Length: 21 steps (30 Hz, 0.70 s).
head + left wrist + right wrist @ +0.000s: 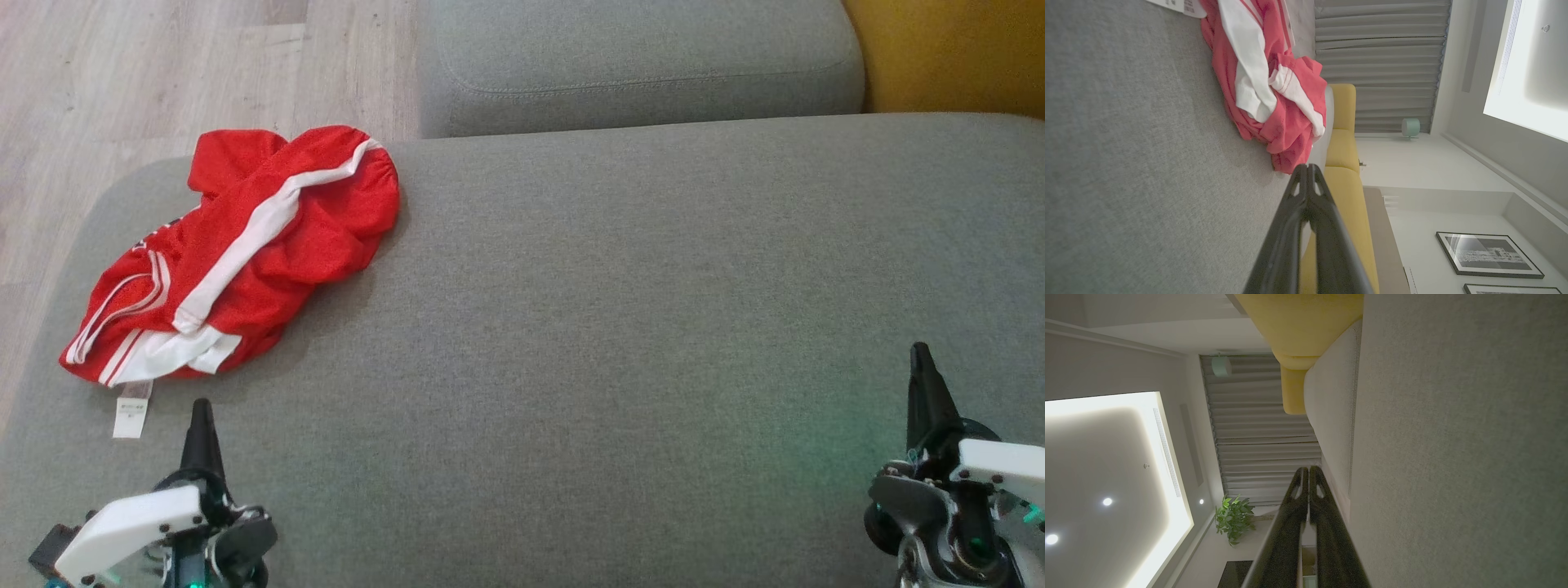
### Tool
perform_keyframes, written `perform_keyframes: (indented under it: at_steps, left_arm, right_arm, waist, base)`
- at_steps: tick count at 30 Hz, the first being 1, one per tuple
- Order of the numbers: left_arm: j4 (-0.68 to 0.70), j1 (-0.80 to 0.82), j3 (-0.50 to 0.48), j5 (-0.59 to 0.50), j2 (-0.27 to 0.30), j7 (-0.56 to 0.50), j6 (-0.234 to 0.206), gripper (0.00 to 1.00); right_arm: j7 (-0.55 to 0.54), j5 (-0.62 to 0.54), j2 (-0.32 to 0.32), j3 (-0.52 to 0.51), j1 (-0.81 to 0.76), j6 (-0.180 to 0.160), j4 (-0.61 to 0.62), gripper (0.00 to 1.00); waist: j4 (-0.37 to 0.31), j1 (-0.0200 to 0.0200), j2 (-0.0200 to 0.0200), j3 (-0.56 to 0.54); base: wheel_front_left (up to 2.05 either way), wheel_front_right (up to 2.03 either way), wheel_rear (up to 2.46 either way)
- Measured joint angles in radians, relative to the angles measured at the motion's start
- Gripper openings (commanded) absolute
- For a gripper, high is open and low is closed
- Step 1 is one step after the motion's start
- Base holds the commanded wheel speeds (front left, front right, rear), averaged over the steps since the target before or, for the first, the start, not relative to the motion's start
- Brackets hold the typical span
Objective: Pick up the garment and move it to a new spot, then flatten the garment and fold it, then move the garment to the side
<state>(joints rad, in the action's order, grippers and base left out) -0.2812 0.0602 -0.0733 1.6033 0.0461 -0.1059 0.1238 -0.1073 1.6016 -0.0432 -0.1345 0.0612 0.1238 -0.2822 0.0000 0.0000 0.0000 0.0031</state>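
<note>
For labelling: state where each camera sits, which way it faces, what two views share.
Head view: head-mounted, looking down at sofa seat and red garment; both jaws at lower corners.
Left wrist view: wrist-mounted, along shut left jaws toward garment.
Right wrist view: wrist-mounted, along shut right jaws toward curtains.
Shared: both wrist views show curtains.

— What sort of place was it?
— A home, a living room. There was a wide grey sofa (653, 286) with a yellow seat (947, 49) just beyond it.
— Anything else?
— Wood floor (163, 73) beside the sofa. Past it were pleated curtains (1380, 61), framed pictures (1488, 254) on a wall and a potted plant (1233, 518).
</note>
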Motion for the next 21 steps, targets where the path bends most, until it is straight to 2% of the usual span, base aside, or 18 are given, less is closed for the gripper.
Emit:
perform_keyframes:
  at_steps: [21]
  left_arm:
    - [0.000, 0.000, 0.000, 0.000, 0.000, 0.000, 0.000, 0.00]
  right_arm:
    - [0.000, 0.000, 0.000, 0.000, 0.000, 0.000, 0.000, 0.00]
  waist:
    - [0.000, 0.0000, 0.0000, 0.000]
  base:
    - [0.00, 0.00, 0.00]
